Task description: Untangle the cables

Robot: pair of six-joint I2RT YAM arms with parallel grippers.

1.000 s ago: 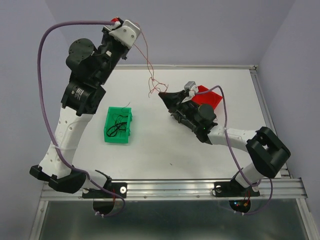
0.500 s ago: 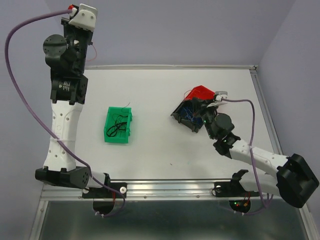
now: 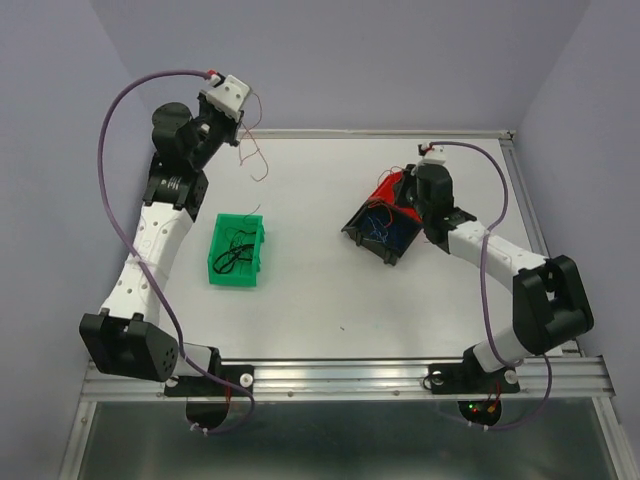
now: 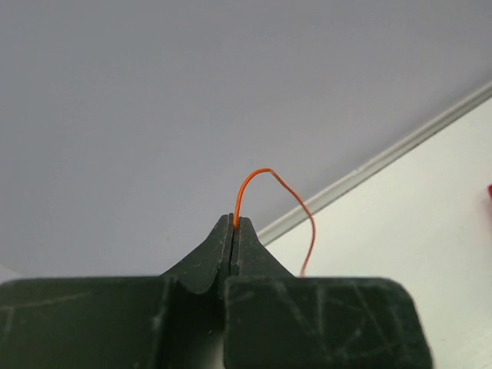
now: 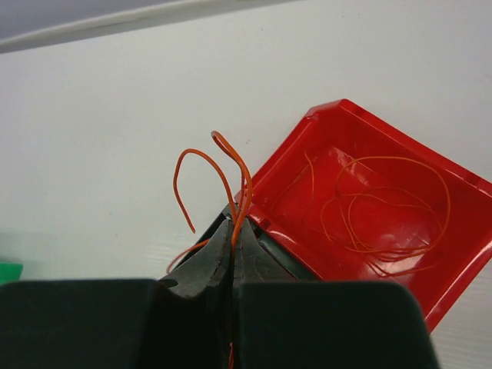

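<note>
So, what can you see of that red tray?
The red tray looks like glossy moulded plastic, shallow, with a raised rim and rounded corners. It sits on the white table, open side up. Thin orange-red wires lie loosely coiled inside. The right hand, pinching similar wires, is close by its corner.

Stretches the left arm (image 3: 150,250) up toward 11 o'clock and pinches a red cable strand (image 4: 261,170) in the tightly closed left gripper (image 4: 233,223). Folds the right arm (image 3: 500,260) round to 2 o'clock, wrist tipped down, and clamps the right gripper (image 5: 231,224) on red cable loops (image 5: 238,163).
</note>
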